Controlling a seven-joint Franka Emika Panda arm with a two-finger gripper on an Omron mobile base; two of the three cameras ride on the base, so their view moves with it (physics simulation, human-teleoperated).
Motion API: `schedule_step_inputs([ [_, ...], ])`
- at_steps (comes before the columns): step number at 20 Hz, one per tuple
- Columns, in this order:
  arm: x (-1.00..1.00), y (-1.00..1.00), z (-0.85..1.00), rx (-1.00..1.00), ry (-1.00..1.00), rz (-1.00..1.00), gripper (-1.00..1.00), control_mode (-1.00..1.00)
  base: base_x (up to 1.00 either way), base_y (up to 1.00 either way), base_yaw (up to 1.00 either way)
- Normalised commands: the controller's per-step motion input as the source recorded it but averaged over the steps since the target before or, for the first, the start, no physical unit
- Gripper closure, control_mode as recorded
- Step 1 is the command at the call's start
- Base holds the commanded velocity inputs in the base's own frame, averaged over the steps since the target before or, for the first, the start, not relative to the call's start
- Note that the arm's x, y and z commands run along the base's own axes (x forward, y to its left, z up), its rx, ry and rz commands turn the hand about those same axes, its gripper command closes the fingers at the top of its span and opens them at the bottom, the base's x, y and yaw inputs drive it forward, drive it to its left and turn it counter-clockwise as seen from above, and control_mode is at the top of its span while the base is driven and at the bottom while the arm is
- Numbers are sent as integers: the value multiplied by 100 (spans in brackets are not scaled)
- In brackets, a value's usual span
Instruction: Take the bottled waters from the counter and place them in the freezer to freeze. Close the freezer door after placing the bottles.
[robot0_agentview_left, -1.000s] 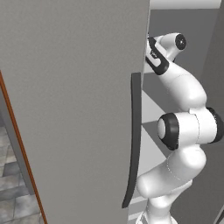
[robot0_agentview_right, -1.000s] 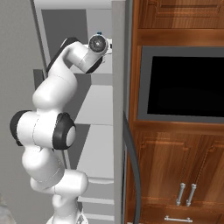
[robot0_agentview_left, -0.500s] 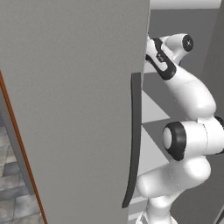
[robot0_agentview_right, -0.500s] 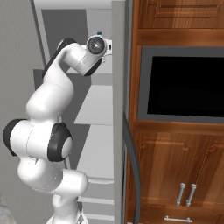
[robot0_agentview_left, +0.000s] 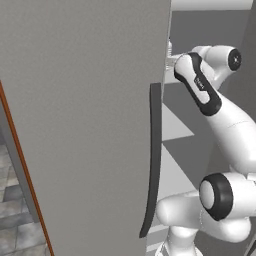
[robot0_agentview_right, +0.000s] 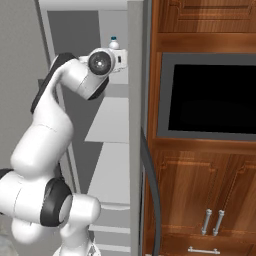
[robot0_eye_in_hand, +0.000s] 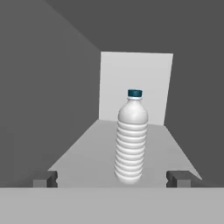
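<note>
A white ribbed bottled water (robot0_eye_in_hand: 131, 140) with a teal cap stands upright on a pale freezer shelf (robot0_eye_in_hand: 87, 153). My gripper (robot0_eye_in_hand: 113, 179) is open, its two dark fingertips (robot0_eye_in_hand: 46, 178) wide apart on either side and touching nothing. The bottle stands free just ahead of them, slightly right of centre. From the right base view the bottle's cap (robot0_agentview_right: 114, 42) peeks over my hand (robot0_agentview_right: 102, 62) inside the freezer (robot0_agentview_right: 107, 125). The open freezer door (robot0_agentview_left: 85, 125), with its dark bar handle (robot0_agentview_left: 152, 165), is at the left. The counter is out of view.
A grey panel edge (robot0_agentview_right: 135, 130) with a dark curved handle (robot0_agentview_right: 151, 190) stands right of the freezer opening. Beyond it is a black wall oven (robot0_agentview_right: 210, 97) in wooden cabinets (robot0_agentview_right: 200, 200). Lower freezer shelves (robot0_agentview_right: 107, 170) lie under my arm.
My hand has drawn back a little from the bottle, and the elbow has dropped lower. The bottle stays upright on the shelf.
</note>
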Motion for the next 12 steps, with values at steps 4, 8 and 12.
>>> schedule_step_inputs([
  [4, -89, 0, 36, 0, -3, -2, -100, -100, 0, 0, 0],
  [8, -94, 0, 33, 0, -1, -3, -100, -100, 0, 0, 0],
  [12, -76, 0, 28, 0, 2, -6, -100, -100, 0, 0, 0],
])
